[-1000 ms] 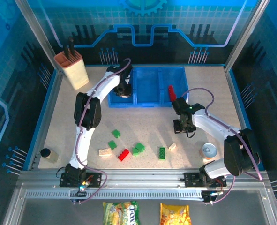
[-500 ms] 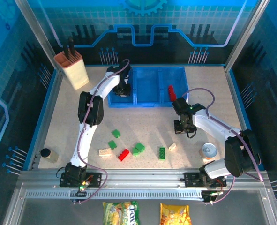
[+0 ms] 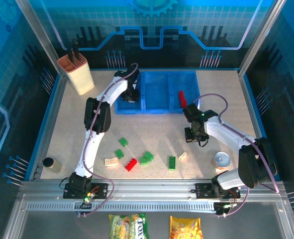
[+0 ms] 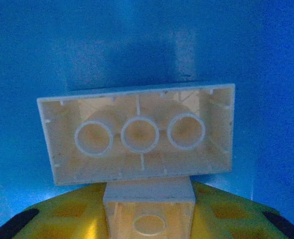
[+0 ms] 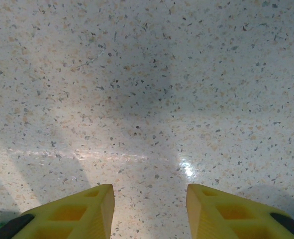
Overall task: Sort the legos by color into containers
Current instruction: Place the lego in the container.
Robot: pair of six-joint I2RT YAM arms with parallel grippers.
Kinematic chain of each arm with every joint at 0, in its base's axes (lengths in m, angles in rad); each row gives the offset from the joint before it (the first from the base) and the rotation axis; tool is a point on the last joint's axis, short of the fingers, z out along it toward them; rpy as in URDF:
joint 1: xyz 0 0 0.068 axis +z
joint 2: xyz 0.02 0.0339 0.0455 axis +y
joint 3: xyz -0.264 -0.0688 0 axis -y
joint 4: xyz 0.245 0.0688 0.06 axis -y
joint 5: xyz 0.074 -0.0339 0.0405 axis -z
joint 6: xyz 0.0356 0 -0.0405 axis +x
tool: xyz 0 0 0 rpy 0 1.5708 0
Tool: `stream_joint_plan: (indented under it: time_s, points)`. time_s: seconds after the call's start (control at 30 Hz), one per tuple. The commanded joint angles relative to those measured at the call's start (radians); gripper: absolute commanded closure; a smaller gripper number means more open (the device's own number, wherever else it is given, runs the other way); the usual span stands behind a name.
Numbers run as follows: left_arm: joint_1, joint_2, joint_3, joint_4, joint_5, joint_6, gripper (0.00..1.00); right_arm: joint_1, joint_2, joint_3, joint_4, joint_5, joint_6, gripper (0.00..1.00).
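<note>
The containers [image 3: 156, 92] are a row of joined blue bins at the back of the table. My left gripper [image 3: 132, 95] reaches into the leftmost bin. In the left wrist view the gripper [image 4: 149, 211] is shut on a cream lego [image 4: 139, 134], a small brick joined to a wider one, hollow undersides facing the camera, blue bin wall [image 4: 137, 35] behind. A red lego [image 3: 182, 97] lies in the right bin. Green legos [image 3: 147, 158], a red one [image 3: 131, 164] and cream ones [image 3: 111, 161] lie scattered on the near table. My right gripper [image 3: 194, 134] [image 5: 149, 199] hangs open over bare speckled tabletop [image 5: 147, 89].
A beige knife block [image 3: 76, 72] stands at the back left. A round tin can [image 3: 222, 160] sits by the right arm's base. A small dark-lidded jar [image 3: 49, 163] sits at the near left edge. Two snack packets [image 3: 129, 226] lie beyond the front rail.
The left arm's elbow has drifted slightly to the right while its gripper stays in the left bin. The right arm has not moved.
</note>
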Motion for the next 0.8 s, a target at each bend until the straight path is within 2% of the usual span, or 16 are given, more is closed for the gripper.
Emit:
stream_joint_plan:
  time_s: [0.0, 0.77]
  points:
    - [0.007, 0.031, 0.038, -0.036, -0.026, -0.018, 0.61, 0.008, -0.018, 0.017, -0.029, 0.002, -0.009, 0.56]
    - [0.008, -0.006, 0.046, -0.061, -0.029, -0.027, 0.54, 0.011, -0.047, 0.034, -0.055, -0.003, -0.002, 0.56]
